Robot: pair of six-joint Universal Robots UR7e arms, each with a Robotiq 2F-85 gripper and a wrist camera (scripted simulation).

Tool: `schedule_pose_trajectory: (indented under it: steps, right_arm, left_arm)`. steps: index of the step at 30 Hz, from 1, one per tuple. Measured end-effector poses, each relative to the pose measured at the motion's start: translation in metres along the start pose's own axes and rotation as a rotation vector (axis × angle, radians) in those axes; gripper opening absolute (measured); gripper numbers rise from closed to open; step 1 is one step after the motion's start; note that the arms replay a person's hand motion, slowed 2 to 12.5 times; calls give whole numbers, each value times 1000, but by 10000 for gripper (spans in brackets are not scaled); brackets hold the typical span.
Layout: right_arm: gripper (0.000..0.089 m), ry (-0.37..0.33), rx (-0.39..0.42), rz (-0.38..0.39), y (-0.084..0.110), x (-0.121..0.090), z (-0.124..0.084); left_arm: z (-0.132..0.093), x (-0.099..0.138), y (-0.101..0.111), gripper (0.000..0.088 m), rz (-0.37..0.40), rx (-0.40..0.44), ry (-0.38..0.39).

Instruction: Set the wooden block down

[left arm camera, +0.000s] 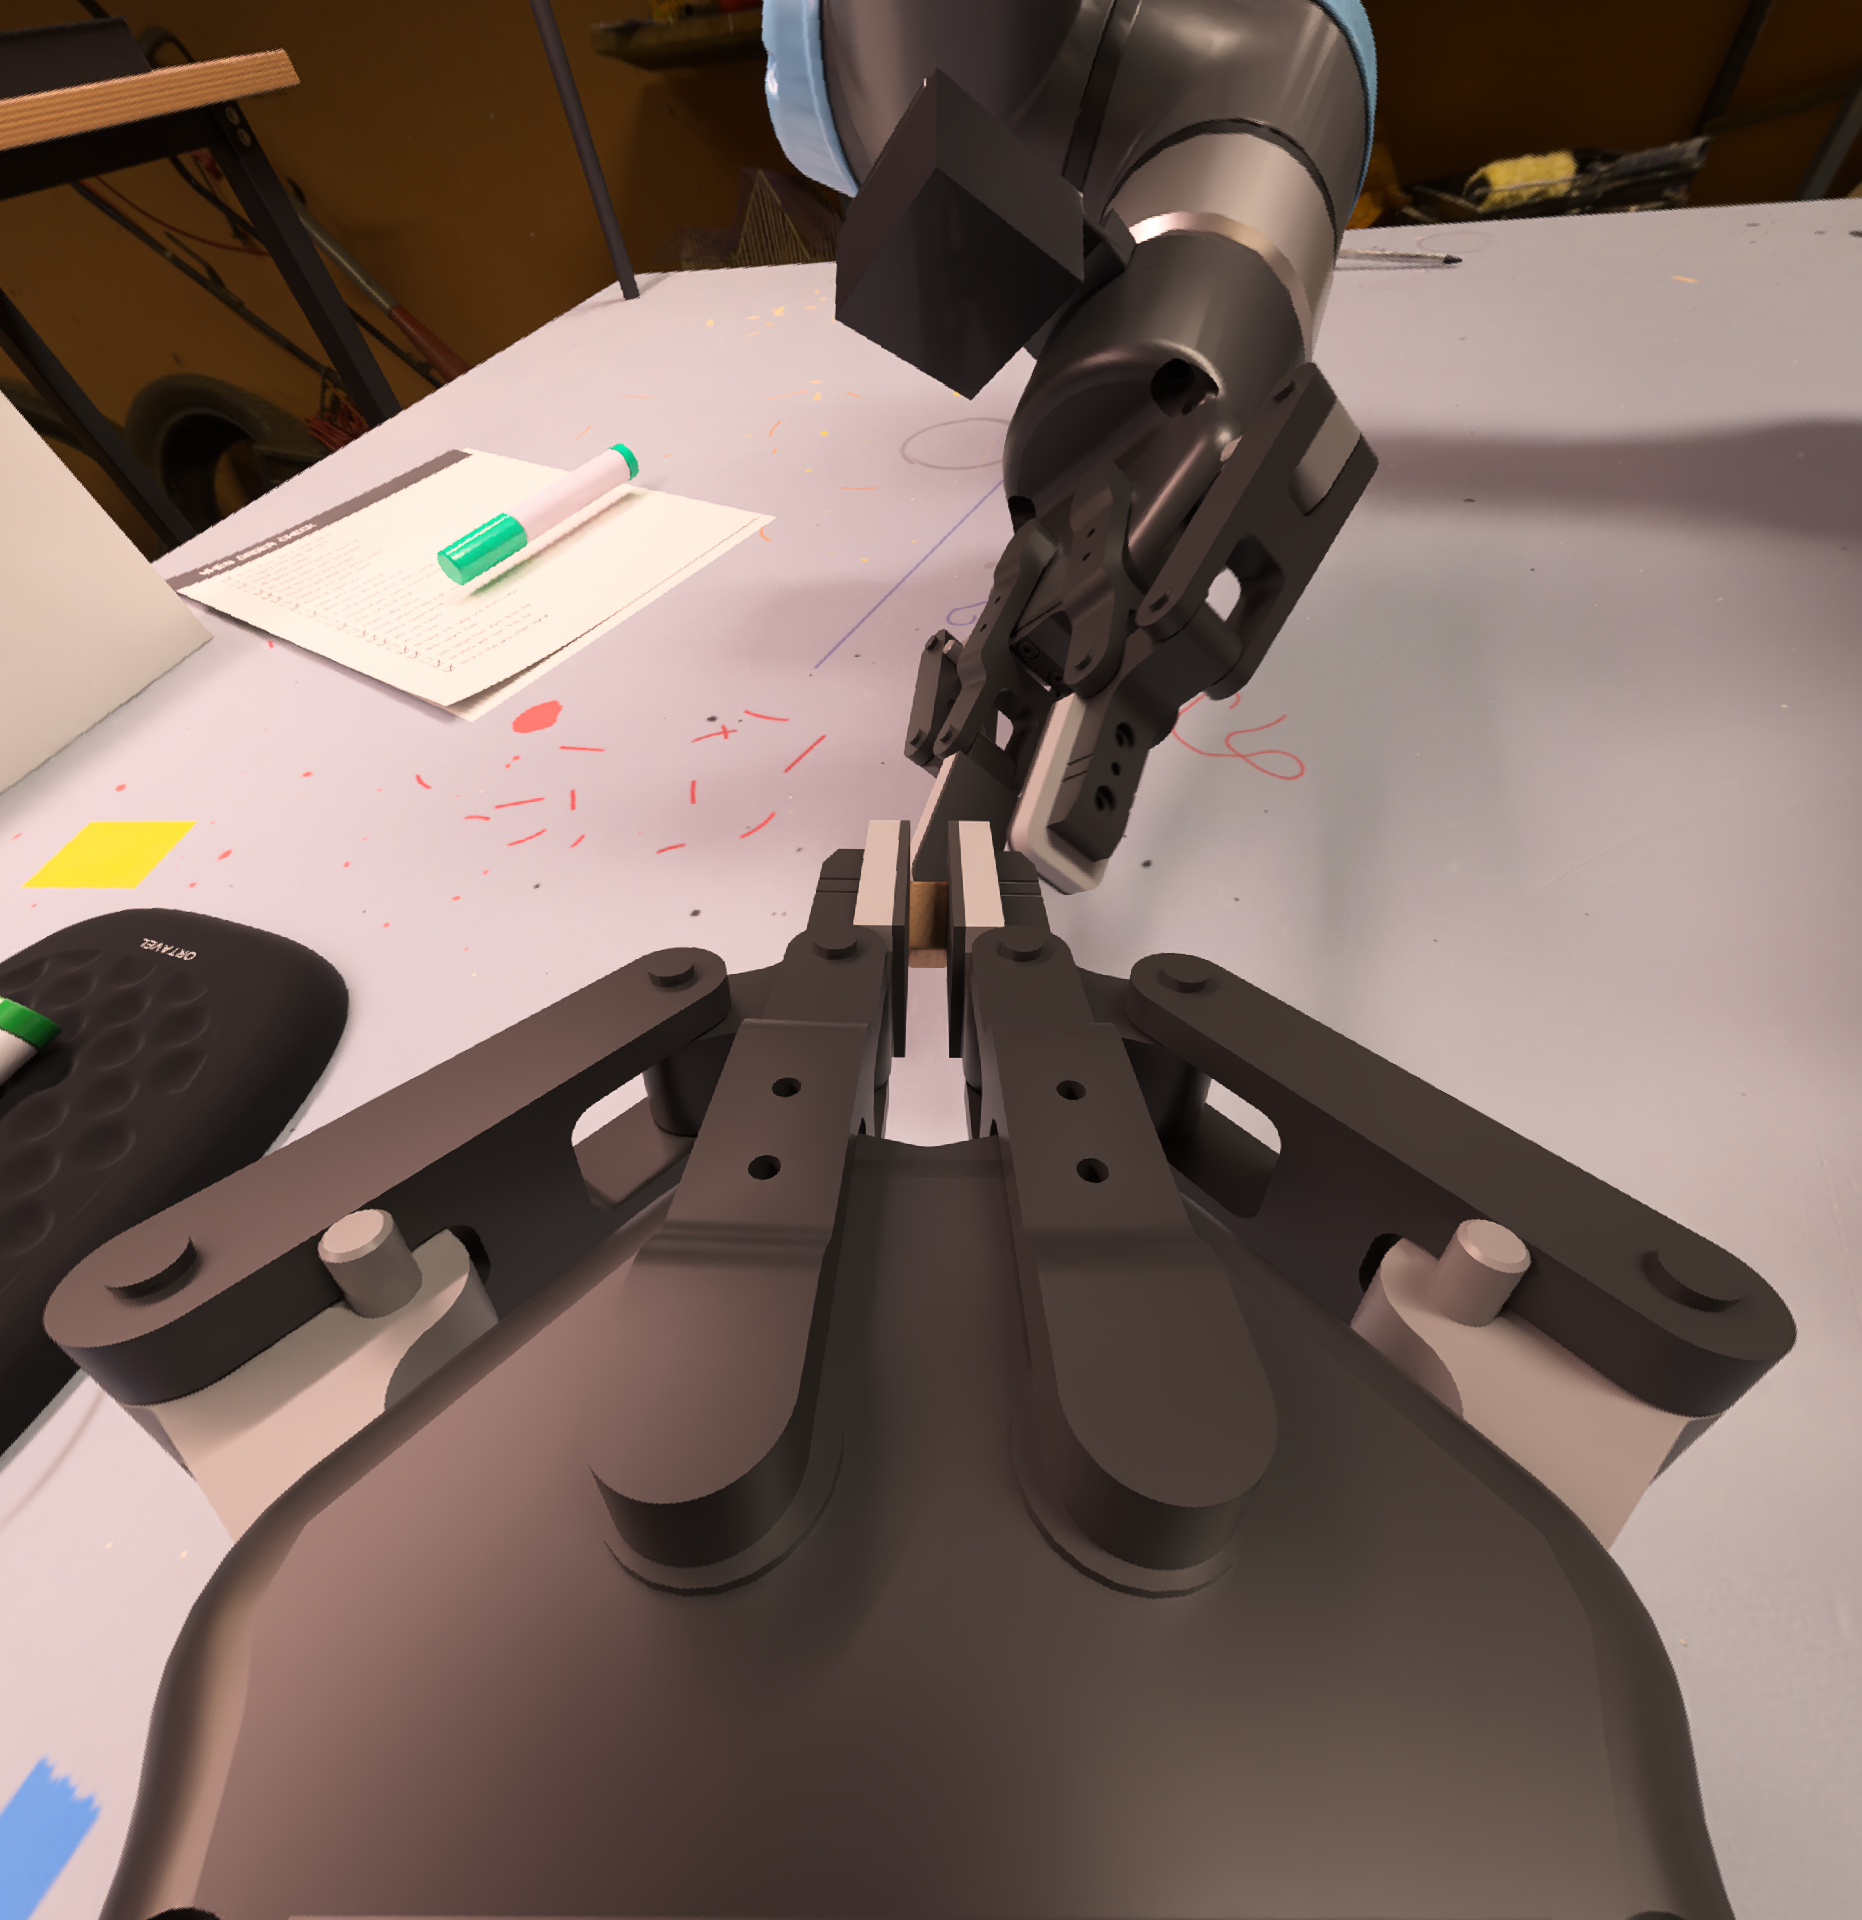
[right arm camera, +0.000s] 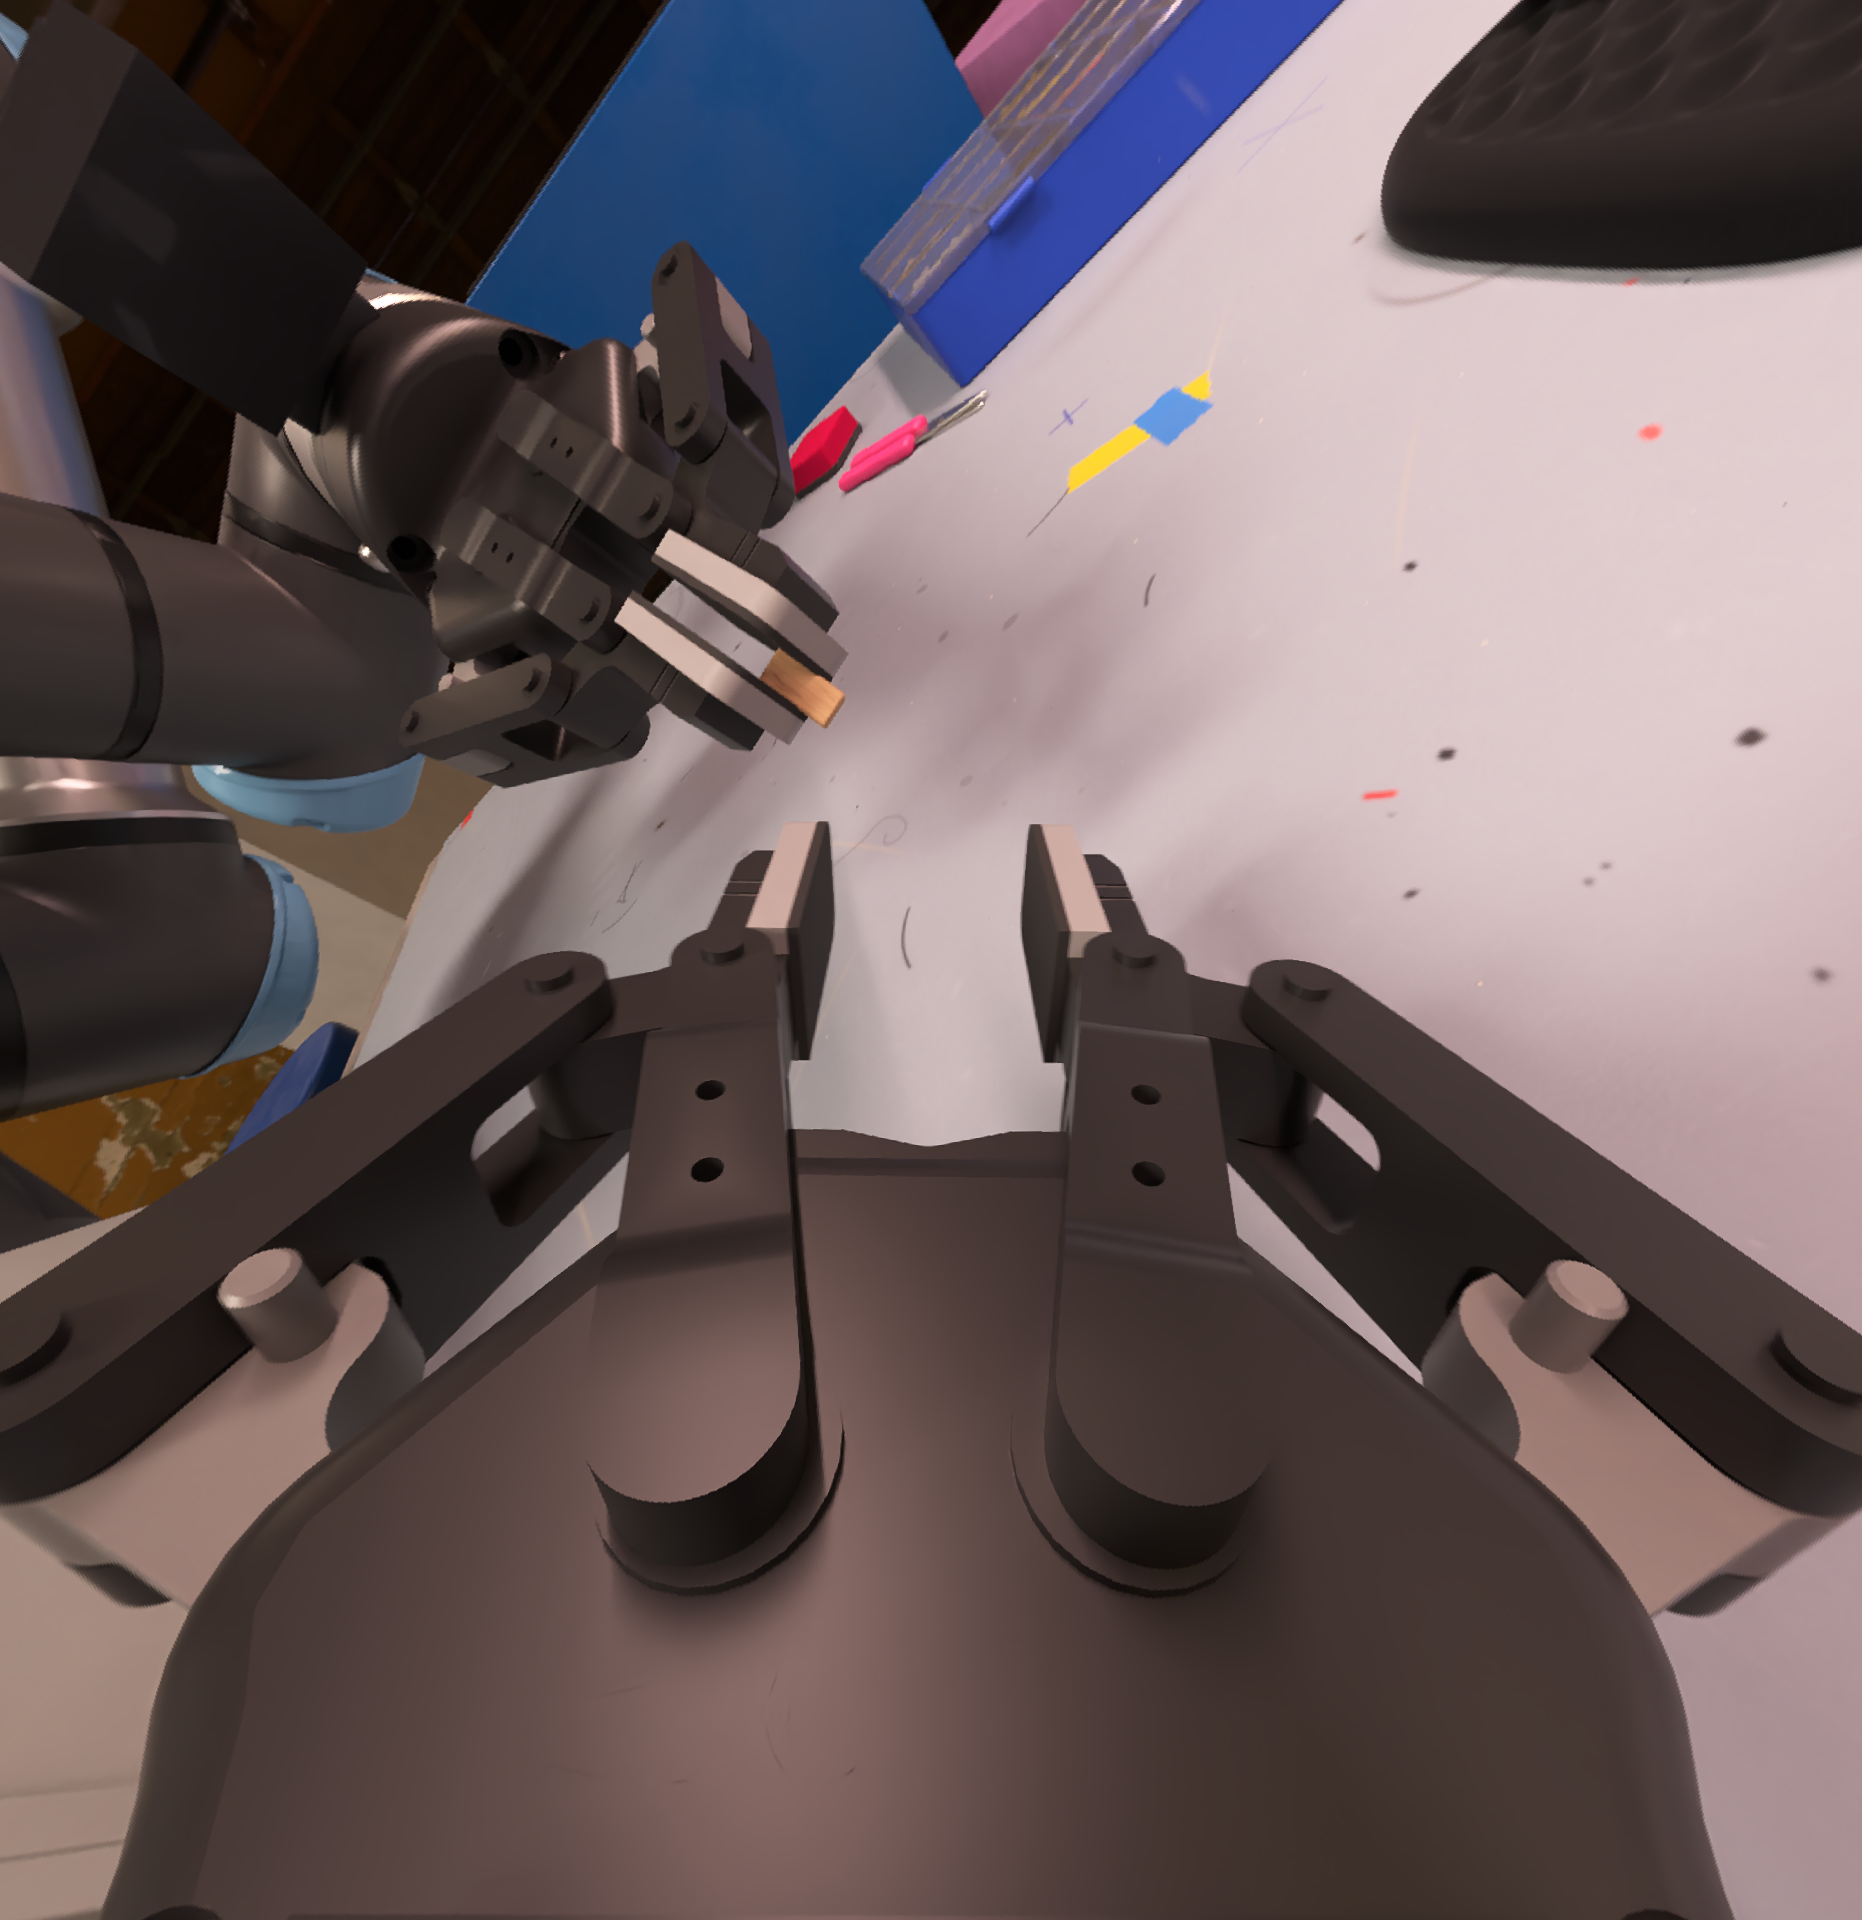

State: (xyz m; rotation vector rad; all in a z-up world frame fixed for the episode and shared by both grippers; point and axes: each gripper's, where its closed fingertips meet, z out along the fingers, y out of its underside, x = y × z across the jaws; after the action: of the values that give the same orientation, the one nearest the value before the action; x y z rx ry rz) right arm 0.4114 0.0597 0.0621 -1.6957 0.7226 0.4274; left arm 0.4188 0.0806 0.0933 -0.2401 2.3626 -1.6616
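From the left wrist view, the left gripper (left arm camera: pixel 928 883) is clamping the wooden block (left arm camera: pixel 927 923) between its two pale pads, jaws drawn narrow around it, the block sitting at centre frame above the pale table (left arm camera: pixel 1529 935). Just past it, toward one o'clock, the right gripper (left arm camera: pixel 994 821) is reaching down with its fingertips near the block; whether they are touching it I cannot tell from here. At ten o'clock a green-capped marker (left arm camera: pixel 537 512) is lying across a printed sheet of paper (left arm camera: pixel 470 582), and at nine o'clock a yellow square patch (left arm camera: pixel 109 853) is lying flat on the table. A black wrist rest (left arm camera: pixel 148 1091) is lying at eight o'clock with a second green marker (left arm camera: pixel 2 1034) resting on it. From the right wrist view, the right gripper (right arm camera: pixel 929 914) is standing with its jaws apart and nothing between them, bare table showing in the gap. At ten o'clock the left gripper (right arm camera: pixel 776 665) is holding the wooden block (right arm camera: pixel 802 691), whose tan end is poking out beyond the pads, lifted clear of the table. A blue case (right arm camera: pixel 1031 260) is sitting at twelve o'clock, a red eraser (right arm camera: pixel 825 445) and a pink pen (right arm camera: pixel 885 452) near it.
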Motion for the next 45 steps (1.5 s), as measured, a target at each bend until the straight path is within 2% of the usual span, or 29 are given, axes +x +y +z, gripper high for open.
schedule_pose_trajectory:
  steps: [5,9,13,18,25,30,33,36,41,45]
  right_arm:
    - [186,20,60,-9,-7,-2,1]
    - [79,2,48,1,-2,-6,1]
    - [44,-20,31,13,3,-12,0]
    - [0,-12,19,23,11,-17,-1]
    - [0,21,-20,62,25,-20,0]
    - [0,100,-46,121,36,-11,-1]
    - [0,149,-47,127,39,-7,-2]
    - [20,206,-41,90,39,-3,-2]
    - [158,307,-71,0,41,5,-2]
    - [244,355,-101,-74,39,8,2]
  left_arm:
    - [-5,1,-2,63,2,13,-4]
    - [-9,-1,0,63,10,9,-24]
    - [-12,-4,7,63,35,-29,-62]
    - [-13,-6,19,63,94,-96,-107]
    - [-9,-4,42,63,190,-218,-150]
    - [-6,-1,60,62,261,-305,-163]
    - [-3,3,67,62,287,-335,-160]
    - [-2,5,71,62,285,-347,-154]
    - [-1,8,71,62,233,-338,-135]
    - [0,5,70,62,190,-333,-130]
